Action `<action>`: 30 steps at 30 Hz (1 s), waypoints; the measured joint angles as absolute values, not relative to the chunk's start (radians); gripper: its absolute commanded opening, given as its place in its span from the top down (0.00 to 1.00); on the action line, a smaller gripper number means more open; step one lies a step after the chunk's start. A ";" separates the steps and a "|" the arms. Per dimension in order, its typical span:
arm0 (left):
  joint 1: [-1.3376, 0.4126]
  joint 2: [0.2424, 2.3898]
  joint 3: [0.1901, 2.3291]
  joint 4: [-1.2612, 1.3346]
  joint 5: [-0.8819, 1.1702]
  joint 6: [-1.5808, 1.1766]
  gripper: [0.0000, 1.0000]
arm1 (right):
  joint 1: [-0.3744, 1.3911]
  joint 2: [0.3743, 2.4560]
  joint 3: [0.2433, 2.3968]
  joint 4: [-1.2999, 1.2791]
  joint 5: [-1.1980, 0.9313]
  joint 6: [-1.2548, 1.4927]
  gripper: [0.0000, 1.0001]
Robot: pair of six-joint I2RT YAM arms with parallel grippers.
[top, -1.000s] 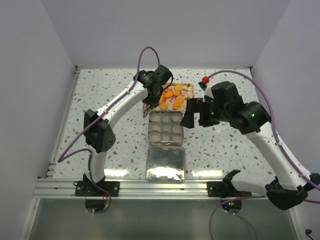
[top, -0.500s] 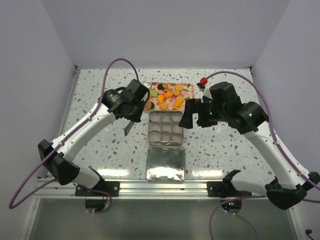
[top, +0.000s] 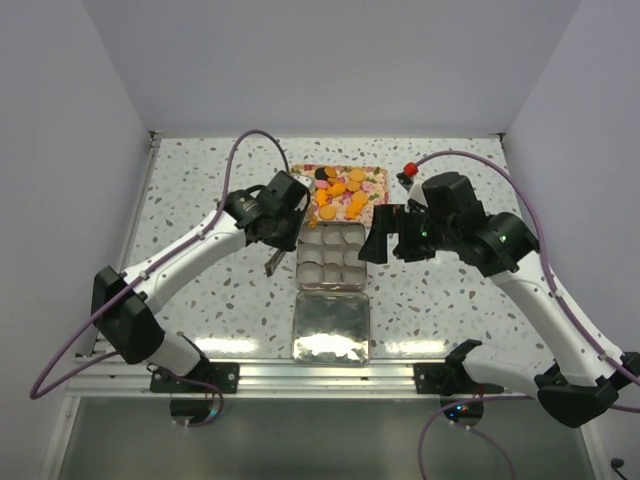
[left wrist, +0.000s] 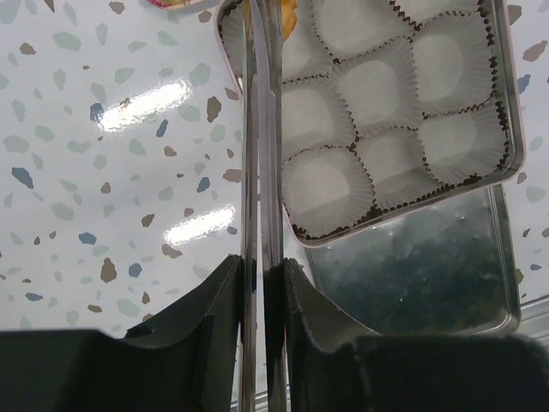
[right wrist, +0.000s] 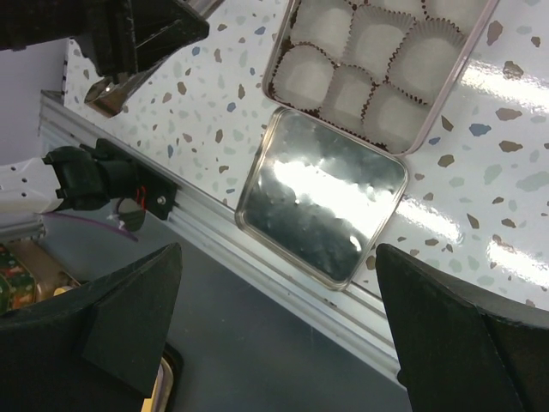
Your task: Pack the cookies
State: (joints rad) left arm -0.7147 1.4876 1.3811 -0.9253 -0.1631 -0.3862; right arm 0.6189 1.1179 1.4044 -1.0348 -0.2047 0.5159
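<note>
The cookies (top: 345, 193), small round discs, mostly orange with some pink and black, lie on the floral tray (top: 377, 204) at the back. In front of it sits the tin (top: 330, 255) with empty white paper cups; it also shows in the left wrist view (left wrist: 480, 163) and the right wrist view (right wrist: 377, 51). My left gripper (top: 285, 222) is shut on metal tongs (left wrist: 249, 172) at the tin's left edge. The tongs' tips reach the tin's far left cup, where an orange bit (left wrist: 289, 12) shows. My right gripper (top: 385, 232) is open and empty, above the table right of the tin.
The tin's shiny lid (top: 332, 327) lies inside-up just in front of the tin, near the table's front rail (right wrist: 257, 257). A small red-topped part of my right arm shows right of the tray. Grey walls close the table on three sides.
My left arm has come off the floral tray, swung out to the left and come back to the tin's left edge with the tongs. The right arm has barely moved.
</note>
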 measured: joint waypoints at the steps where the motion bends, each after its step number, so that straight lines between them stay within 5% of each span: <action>1: -0.715 1.497 1.378 -0.916 -0.163 -0.386 0.69 | 0.619 1.113 1.404 -1.036 -0.204 0.516 0.01; 8: -0.716 1.534 1.376 -0.895 -0.169 -0.389 0.58 | 0.619 1.086 1.402 -1.043 -0.199 0.516 0.01; 17: -0.716 1.553 1.385 -0.890 -0.187 -0.390 0.55 | 0.619 1.078 1.400 -1.045 -0.192 0.515 0.01; 30: -0.716 1.642 1.704 -0.989 -0.277 -0.382 0.53 | 0.619 1.086 1.400 -1.047 -0.179 0.512 0.01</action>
